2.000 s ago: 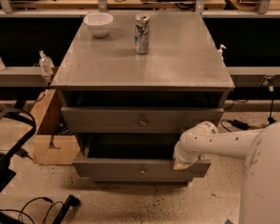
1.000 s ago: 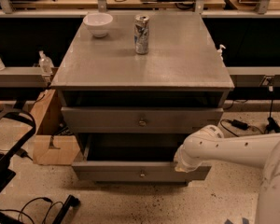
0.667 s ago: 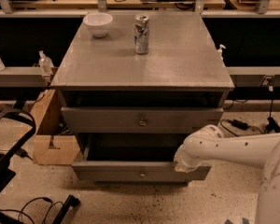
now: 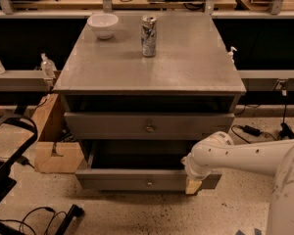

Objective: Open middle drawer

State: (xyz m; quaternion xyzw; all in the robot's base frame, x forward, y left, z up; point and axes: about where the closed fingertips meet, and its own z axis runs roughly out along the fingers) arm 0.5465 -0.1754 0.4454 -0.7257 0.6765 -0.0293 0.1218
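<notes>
The middle drawer (image 4: 112, 125) is a wide grey front with a small round knob (image 4: 149, 128), under a dark open slot below the cabinet top. It looks closed or nearly so. Below it, the lower drawer (image 4: 112, 180) is pulled out, its dark inside showing. My gripper (image 4: 193, 185) is low at the right end of the lower drawer's front, with a tan fingertip pad against that front. It is below and right of the middle drawer's knob. My white arm (image 4: 235, 158) comes in from the right.
A white bowl (image 4: 103, 24) and a drink can (image 4: 148, 29) stand on the grey cabinet top (image 4: 186, 62). A cardboard box (image 4: 56, 151) sits on the floor at the left, with cables (image 4: 34, 217) and a black frame at the lower left.
The gripper has stayed at the right end of the lower drawer's front. The arm behind it has dropped slightly. The drawers have not visibly moved.
</notes>
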